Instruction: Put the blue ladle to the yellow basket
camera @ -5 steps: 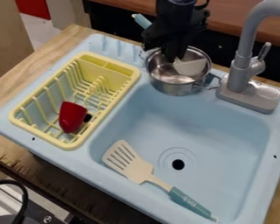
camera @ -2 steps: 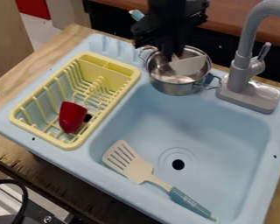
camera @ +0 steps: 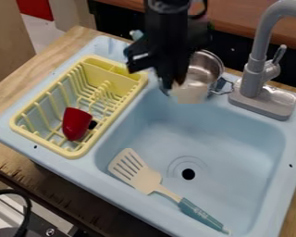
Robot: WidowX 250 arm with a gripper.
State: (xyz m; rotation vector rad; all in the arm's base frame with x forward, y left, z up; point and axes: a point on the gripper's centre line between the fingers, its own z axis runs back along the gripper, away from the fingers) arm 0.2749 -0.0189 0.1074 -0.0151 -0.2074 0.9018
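One blue-handled ladle [camera: 190,93] is pinched in the claw [camera: 170,84], its cream head by the steel pot [camera: 207,64], between yellow basket [camera: 105,77] and faucet [camera: 254,76].

A toy kitchen, shown by its blue sink [camera: 215,132] and faucet [camera: 254,76].

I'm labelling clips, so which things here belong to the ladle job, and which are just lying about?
Job:
blue ladle
yellow basket
end effector

Lying about:
slotted spatula
red item
metal pot
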